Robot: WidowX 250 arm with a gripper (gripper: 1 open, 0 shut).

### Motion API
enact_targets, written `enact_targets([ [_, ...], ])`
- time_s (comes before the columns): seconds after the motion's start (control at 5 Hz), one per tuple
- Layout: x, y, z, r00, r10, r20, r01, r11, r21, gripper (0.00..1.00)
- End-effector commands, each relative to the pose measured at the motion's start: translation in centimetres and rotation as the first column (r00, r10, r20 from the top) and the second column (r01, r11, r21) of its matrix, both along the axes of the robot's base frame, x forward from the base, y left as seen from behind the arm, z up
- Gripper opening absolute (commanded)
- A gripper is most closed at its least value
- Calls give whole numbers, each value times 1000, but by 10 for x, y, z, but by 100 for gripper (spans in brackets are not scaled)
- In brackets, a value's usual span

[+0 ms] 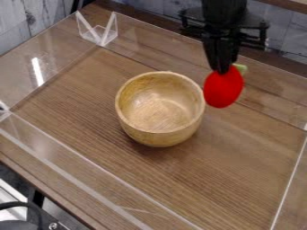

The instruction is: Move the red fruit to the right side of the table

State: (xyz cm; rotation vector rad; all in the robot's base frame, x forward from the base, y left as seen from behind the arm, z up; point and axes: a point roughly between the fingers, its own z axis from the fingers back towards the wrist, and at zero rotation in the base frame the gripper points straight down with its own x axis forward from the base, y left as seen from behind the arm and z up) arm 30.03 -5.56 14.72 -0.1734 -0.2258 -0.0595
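The black gripper is closed on the red fruit, which hangs tip down above the tabletop, just beside the wooden bowl on its right in the view. Around the bowl spreads the brown wood-grain table, edged by low clear walls. Beyond them, past the bowl's far left, lies a grey streaked surface.
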Motion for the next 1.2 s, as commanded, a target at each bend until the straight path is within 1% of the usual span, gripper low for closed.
enact_targets([
  [0.0,-15,-11,7,999,-39,33,39,999,-6,0],
  [0.4,-33,-29,-34,998,-62,7,62,998,-10,0],
  [0.6,-39,-35,-53,997,-74,-7,74,997,-21,0],
  [0.8,-41,-37,-72,996,-81,-23,81,997,-20,0],
  [1.0,-41,-39,-89,994,-106,-39,106,994,-16,0],
])
